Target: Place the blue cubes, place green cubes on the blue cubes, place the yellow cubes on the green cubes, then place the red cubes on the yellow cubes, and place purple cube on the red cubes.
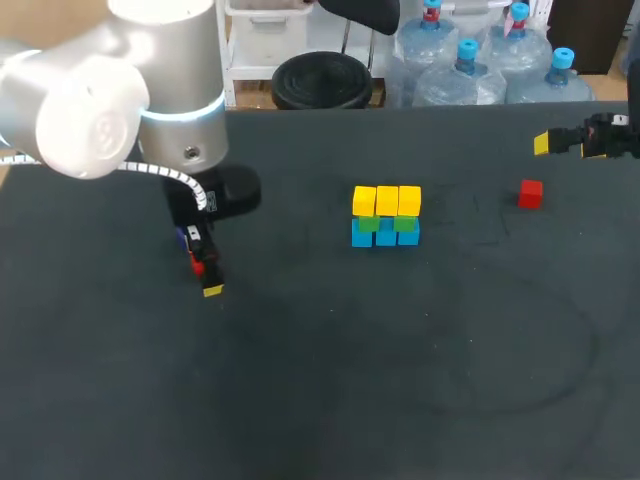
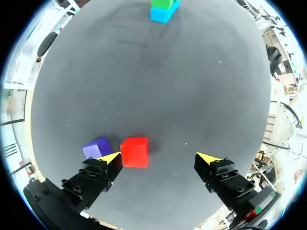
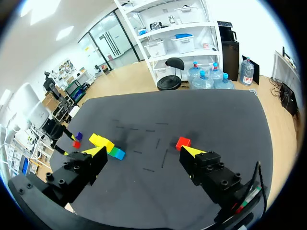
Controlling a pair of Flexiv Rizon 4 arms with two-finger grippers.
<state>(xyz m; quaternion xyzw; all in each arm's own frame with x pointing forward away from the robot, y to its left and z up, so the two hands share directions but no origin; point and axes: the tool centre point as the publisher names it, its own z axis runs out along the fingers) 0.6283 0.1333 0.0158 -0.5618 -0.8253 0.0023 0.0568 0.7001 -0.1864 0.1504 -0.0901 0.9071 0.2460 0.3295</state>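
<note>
A stack stands mid-table: a row of blue cubes (image 1: 385, 236), green cubes (image 1: 385, 224) on them, yellow cubes (image 1: 387, 200) on top. My left gripper (image 1: 206, 274) hangs open, low over the table, left of the stack. In the left wrist view, a red cube (image 2: 135, 152) lies between the open left gripper's (image 2: 159, 159) fingers, close to one finger. A purple cube (image 2: 97, 147) lies just outside that finger. A second red cube (image 1: 530, 193) lies alone to the right of the stack. My right gripper (image 1: 548, 146) is open, high above the far right edge, holding nothing (image 3: 144, 151).
The dark table (image 1: 400, 380) is bare in front of the stack and along its near side. In the right wrist view the lone red cube (image 3: 182, 143) lies ahead of one finger and the stack (image 3: 106, 143) ahead of the other.
</note>
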